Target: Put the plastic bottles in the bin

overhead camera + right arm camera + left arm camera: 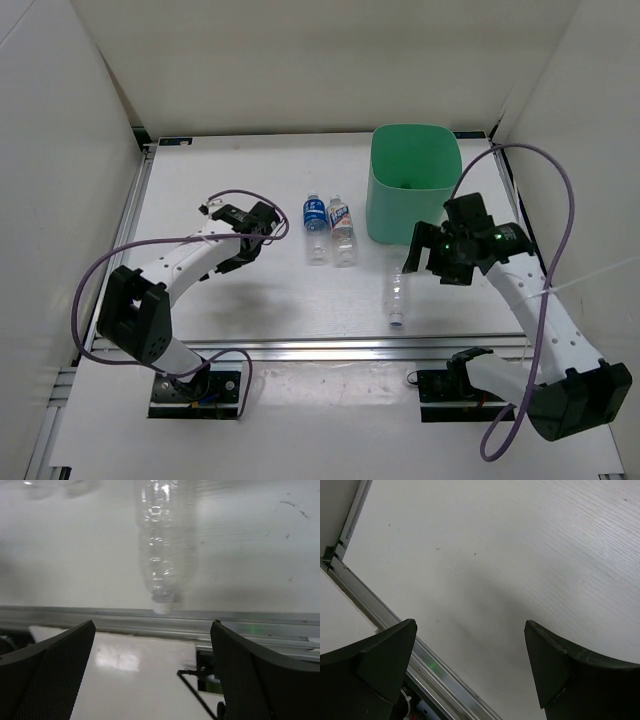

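The mint-green bin [415, 190] stands at the back right of the table. Left of it, two plastic bottles lie side by side: one with a blue label [315, 226] and one with a white label [343, 229]. A plain clear bottle [396, 297] lies in front of the bin, white cap toward the near edge. My right gripper [428, 264] hovers open just right of it. The right wrist view shows that bottle [162, 555] beyond the open right gripper [152, 625], nothing between the fingers. My left gripper [260, 236] is open left of the labelled pair; the left wrist view shows the left gripper [470, 625] over bare table.
An aluminium rail [300, 347] runs along the table's near edge, also seen as the rail [100, 615] in the right wrist view. White walls enclose the table on three sides. Purple cables [560, 190] loop off both arms.
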### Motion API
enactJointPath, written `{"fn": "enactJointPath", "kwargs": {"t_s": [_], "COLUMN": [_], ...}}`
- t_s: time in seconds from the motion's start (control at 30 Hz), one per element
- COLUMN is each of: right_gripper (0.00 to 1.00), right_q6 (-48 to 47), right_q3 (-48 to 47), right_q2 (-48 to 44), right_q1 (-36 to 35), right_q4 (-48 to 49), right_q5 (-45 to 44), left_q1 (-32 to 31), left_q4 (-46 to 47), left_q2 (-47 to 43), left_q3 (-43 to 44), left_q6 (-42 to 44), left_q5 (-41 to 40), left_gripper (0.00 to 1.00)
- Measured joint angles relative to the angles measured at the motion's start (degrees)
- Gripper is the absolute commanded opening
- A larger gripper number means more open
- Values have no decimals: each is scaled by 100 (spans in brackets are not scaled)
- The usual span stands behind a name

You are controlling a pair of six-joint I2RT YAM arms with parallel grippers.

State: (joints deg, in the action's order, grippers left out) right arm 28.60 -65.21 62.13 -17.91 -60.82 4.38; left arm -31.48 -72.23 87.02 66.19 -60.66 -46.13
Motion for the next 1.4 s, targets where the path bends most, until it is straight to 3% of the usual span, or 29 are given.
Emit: {"fn": "enactJointPath", "kwargs": {"t_s": [0.2, 0.5, 0.6, 0.67, 0.93, 1.1, 1.2, 1.4], "right_gripper": [100, 100, 85, 80, 78, 57, 48, 44], "right_q6": [-129, -175, -214, -227, -227, -210, -166, -57], "right_q3": [1207, 1582, 1644, 1711, 2216, 2225, 2151, 1759], "right_q2": [197, 1113, 1200, 1303, 1587, 1676, 1670, 761], "right_q1": [-212, -326, -350, -350, -350, -398, -437, -538], "right_q4": [649, 1757, 2033, 2267, 2636, 2677, 2529, 1497], "right_q5": [-372, -398, -334, -289, -87, 26, 22, -162], "left_q1": [0, 0, 0, 0, 0, 0, 0, 0], "left_q4": [111, 120, 66, 42, 22, 24, 24, 39], "left_q2": [273, 439, 452, 455, 503, 566, 616, 651], "left_q3": [2, 39, 39, 39, 39, 28, 28, 26], "left_q6": [66, 129, 151, 170, 219, 256, 275, 282], "left_q5": [267, 400, 400, 398, 398, 415, 420, 483], "left_gripper": [100, 100, 100, 100, 100, 100, 100, 100]}}
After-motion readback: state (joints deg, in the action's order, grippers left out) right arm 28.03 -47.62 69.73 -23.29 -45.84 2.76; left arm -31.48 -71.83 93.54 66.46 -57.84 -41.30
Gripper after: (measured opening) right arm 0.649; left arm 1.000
